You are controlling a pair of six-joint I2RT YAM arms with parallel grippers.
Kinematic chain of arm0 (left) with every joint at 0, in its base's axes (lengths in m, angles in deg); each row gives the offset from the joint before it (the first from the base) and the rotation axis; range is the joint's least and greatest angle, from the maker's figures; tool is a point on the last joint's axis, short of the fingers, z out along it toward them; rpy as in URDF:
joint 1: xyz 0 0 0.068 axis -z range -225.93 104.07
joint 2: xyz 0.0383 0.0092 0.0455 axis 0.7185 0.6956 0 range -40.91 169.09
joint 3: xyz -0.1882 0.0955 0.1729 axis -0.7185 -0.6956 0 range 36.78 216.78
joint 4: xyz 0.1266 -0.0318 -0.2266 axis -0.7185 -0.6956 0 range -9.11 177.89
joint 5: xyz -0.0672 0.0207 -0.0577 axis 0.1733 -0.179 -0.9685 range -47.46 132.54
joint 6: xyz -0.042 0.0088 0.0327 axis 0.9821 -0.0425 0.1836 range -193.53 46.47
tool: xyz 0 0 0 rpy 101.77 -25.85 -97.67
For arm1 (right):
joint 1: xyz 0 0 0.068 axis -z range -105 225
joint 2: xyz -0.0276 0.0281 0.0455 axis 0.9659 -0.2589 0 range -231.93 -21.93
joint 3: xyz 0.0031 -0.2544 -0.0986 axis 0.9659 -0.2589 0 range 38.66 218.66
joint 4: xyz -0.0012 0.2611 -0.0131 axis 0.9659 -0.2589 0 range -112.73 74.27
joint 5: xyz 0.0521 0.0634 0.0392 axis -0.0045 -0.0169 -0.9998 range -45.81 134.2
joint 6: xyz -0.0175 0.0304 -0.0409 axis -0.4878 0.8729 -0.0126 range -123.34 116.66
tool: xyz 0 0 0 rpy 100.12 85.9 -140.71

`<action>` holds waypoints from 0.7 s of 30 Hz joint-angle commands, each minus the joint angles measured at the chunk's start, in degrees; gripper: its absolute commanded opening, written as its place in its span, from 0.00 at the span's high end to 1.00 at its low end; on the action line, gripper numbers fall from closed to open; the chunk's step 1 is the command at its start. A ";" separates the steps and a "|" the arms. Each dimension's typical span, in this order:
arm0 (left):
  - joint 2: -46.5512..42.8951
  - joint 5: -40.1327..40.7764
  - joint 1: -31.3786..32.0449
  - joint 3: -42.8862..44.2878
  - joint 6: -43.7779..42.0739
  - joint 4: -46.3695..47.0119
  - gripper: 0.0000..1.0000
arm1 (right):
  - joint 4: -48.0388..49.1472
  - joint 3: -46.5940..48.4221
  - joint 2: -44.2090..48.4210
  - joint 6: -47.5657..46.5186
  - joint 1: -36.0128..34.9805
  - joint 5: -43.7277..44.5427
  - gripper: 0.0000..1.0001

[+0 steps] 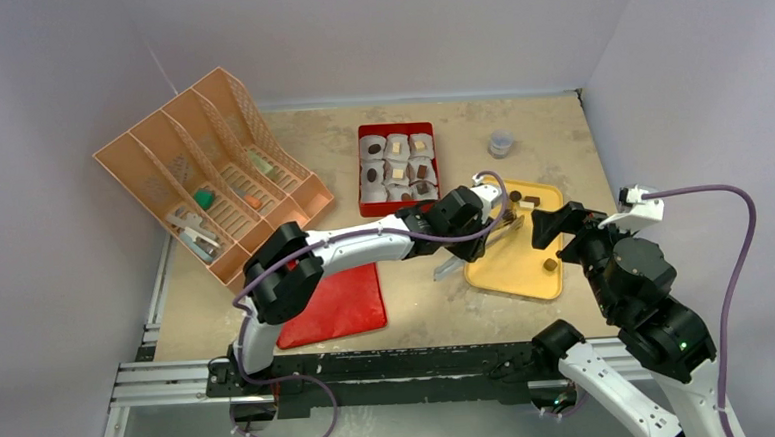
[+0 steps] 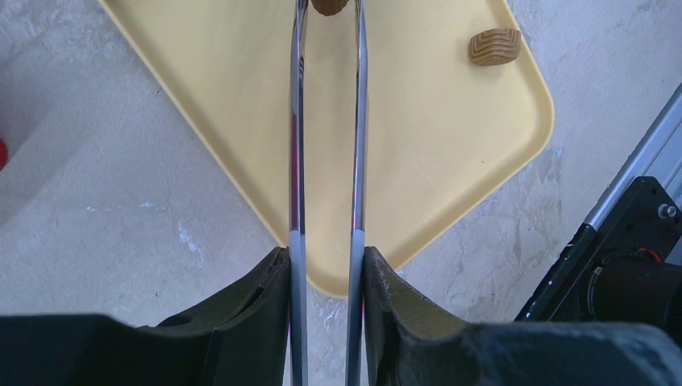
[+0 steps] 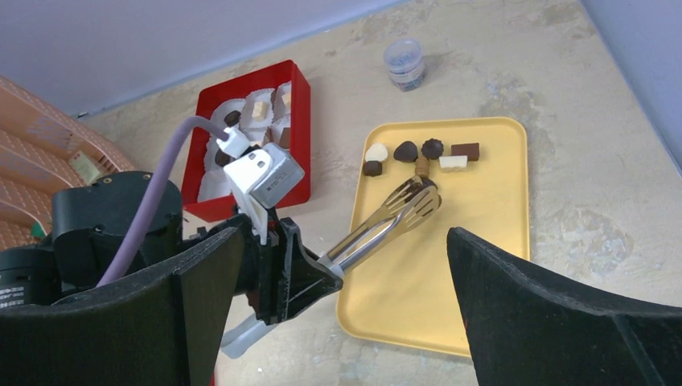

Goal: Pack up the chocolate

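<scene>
Clamped on the tongs, the left gripper points them straight ahead, tips flanking a brown chocolate on the tray.

Table: a mottled beige top is seen, enclosed by pale walls.
File organizer: an orange slotted rack is laid at the far left; small items, one green, are held in its compartments.
Red box: it is placed at the far centre and lined with white paper cups.
Grey jar: it is stood upright, right of the box.
Yellow tray: it is set near the right side.
Tongs: metal, they are held over the tray.
Red lid: it is laid flat near the front edge.
</scene>
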 commanded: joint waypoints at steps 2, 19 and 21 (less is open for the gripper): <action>-6.73 3.62 0.23 -0.72 2.79 1.99 0.78 | 2.26 -0.24 -0.34 0.31 0.00 -0.07 0.01; -15.26 15.65 -2.90 1.01 8.69 -11.48 0.79 | 2.58 -0.50 -0.60 -0.32 0.00 -0.01 0.01; -16.28 16.49 -3.86 0.54 9.50 -12.72 0.79 | 2.71 -0.54 -0.68 -0.30 0.00 -0.11 0.01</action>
